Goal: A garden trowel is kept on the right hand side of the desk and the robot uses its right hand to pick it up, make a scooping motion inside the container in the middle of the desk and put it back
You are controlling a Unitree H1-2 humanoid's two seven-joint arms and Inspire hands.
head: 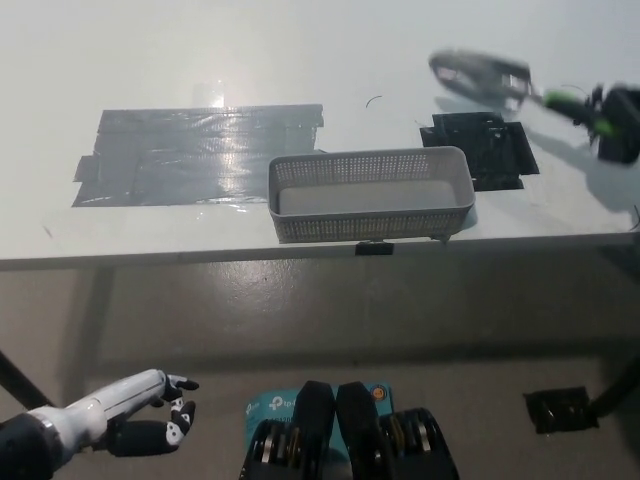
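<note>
Trowel point(508, 84) held clear of the desk point(300, 50) at the far right, blade toward the picture's left, green handle running right into the black right hand point(622, 122). Tool and hand are both blurred. The blade hangs beyond the black mat point(480, 150), which lies bare just right of the container point(372, 226).

Progress: the pick-up is done, since the trowel is off the desk and carried by the hand. The container in the middle looks empty, and the blade is well apart from it, up and to its right. Whether the scoop has been made cannot be read from this view. The return is judged outstanding, as the trowel is in the air and not on the mat.

Fingers, right hand: single fingers cannot be made out through the blur and the picture's edge. The handle ends inside the hand with nothing else bearing the tool, so the grasp is judged closed round the handle.

Left hand point(135, 425): at rest at lower left, below the desk's near edge, fingers loosely spread, holding and touching nothing.

Grey tape point(200, 150) lies on the desk left of the container.
</note>
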